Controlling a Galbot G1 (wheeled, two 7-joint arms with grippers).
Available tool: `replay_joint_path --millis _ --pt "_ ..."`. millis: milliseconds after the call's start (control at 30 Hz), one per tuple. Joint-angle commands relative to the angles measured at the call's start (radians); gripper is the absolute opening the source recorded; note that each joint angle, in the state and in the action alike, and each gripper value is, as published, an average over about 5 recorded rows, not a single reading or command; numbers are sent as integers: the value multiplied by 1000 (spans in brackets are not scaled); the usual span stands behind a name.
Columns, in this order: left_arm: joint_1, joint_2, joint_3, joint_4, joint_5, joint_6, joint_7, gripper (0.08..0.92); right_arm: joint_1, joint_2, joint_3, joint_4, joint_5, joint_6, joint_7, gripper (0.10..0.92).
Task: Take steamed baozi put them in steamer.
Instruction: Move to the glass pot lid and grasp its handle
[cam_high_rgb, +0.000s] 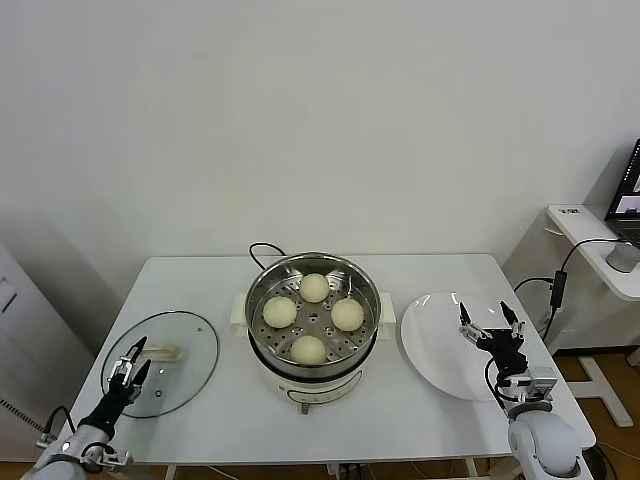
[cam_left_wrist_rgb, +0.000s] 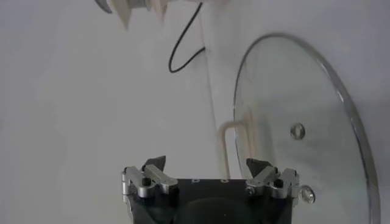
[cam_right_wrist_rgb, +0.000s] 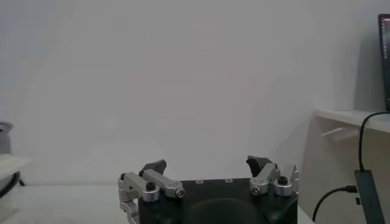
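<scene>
White table (cam_high_rgb: 200, 290): rectangular, pale top, set against a white wall. On it, left to right:
- Glass lid (cam_high_rgb: 165, 364), round, white handle, lying flat near the left front corner.
- Steamer (cam_high_rgb: 312, 330), at centre, steel pot on a cream base; black cord (cam_high_rgb: 262, 251) runs from behind it over the table's rear edge.
- White plate (cam_high_rgb: 440, 345), flat, just right of the steamer, close to the right edge.

White table (cam_high_rgb: 210, 290) as landmark. Glass lid (cam_high_rgb: 170, 360) with white handle lies flat on table's left part. White plate (cam_high_rgb: 440, 340) rests on table's right part. Side desk (cam_high_rgb: 590, 240) stands off table's right edge, laptop (cam_high_rgb: 628, 195) on top.
</scene>
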Motion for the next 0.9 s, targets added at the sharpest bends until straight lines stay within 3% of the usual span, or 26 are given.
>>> replay_joint_path --millis 33,500,900 --pt "-90 -2 10 58 35 -12 -4 823 -11 5 9 -5 -8 3 -5 823" --pt "-120 -12 58 66 -61 -2 37 813 -7 -2 30 -14 -12 8 -10 823" --pt "-118 -8 79 45 -168 -12 60 502 1 -17 40 -10 -8 2 -9 823"
